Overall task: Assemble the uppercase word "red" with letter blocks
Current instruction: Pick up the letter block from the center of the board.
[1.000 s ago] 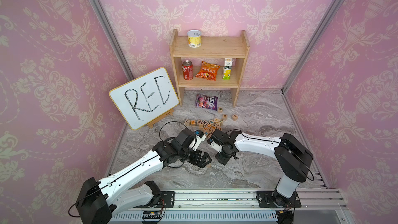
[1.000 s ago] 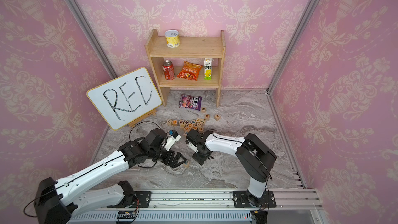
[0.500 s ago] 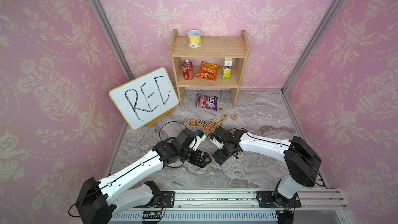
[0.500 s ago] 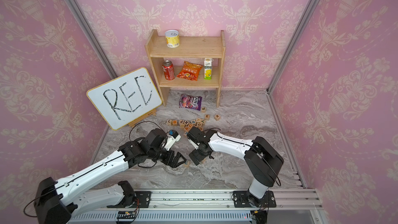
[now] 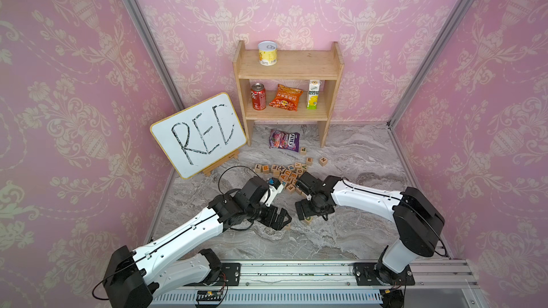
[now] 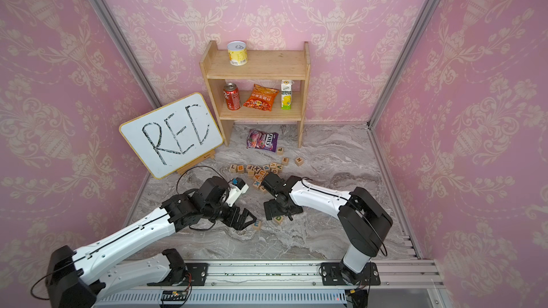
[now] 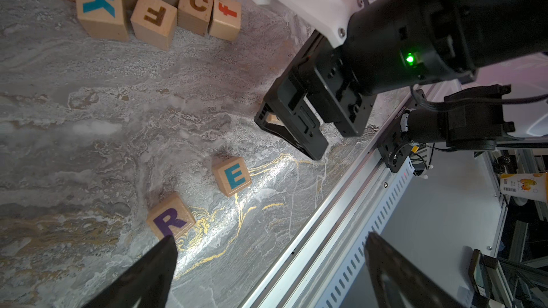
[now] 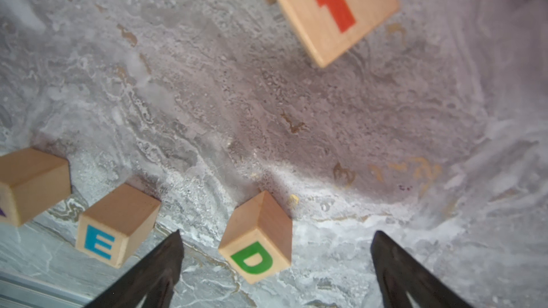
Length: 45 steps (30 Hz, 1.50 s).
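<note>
Showing three pale wooden cubes lying in a loose row on the grey marble tabletop, near its front rail and well apart from the heap of spare blocks farther back. R block: light natural wood, with a dark purple capital on its upper face. One dark fingertip of the left gripper meets its edge in the left wrist view, though contact cannot be told; the jaws stand wide apart with nothing between them. E block: same wood, with a teal-blue capital uppermost. It sits beside the R block across a clear gap and is turned slightly out of line with it. D block: same wood, with a bright green capital uppermost and plain grain on its visible sides. It rests flat on the marble across a wider gap from the E block, rotated so that one vertical edge faces the right wrist camera. The right gripper hangs low over it with jaws spread. The cube lies between the two fingertips, nearer one, and neither is seen to touch it. A cube bearing a red lower-case f lies apart, toward the heap. A whiteboard with black hand-drawn capitals leans at the rear.
</note>
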Motion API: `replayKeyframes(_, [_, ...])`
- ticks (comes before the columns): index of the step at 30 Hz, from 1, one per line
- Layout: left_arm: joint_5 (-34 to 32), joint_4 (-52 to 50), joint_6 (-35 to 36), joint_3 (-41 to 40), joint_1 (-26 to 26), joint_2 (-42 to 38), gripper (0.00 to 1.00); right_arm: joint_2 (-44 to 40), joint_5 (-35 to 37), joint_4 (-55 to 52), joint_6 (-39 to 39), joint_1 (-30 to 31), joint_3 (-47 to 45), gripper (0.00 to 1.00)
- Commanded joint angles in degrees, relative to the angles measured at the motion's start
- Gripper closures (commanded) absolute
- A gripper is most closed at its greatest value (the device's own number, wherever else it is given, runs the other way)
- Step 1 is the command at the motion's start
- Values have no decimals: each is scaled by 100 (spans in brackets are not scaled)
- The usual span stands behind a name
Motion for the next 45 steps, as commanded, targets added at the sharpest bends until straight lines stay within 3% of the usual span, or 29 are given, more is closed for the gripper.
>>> replayKeyframes(1, [-243, -83, 18, 54, -129, -168, 1, -211, -56, -290, 1026, -68, -54, 0])
replayKeyframes(14, [-521, -149, -252, -169, -552, -552, 1, -432, -393, 232, 3178, -98, -779, 4])
replayKeyframes(22, [-632, -122, -406, -266, -749, -703, 1, -443, -417, 646, 3641, -93, -1090, 8])
replayKeyframes(30, [-693, -161, -449, -318, -822, -853, 1, -445, -335, 676, 3684, -97, -1148, 28])
replayKeyframes(34, [-713, -164, -449, -324, -829, -878, 1, -406, -272, 524, 3563, -82, -1055, 44])
replayKeyframes(40, [-753, -166, -448, -319, -829, -890, 1, -388, -92, 105, 3192, -39, -772, 80])
replayKeyframes(45, [-816, -187, -466, -318, -829, -936, 1, -381, 32, -180, 2831, 15, -563, 89])
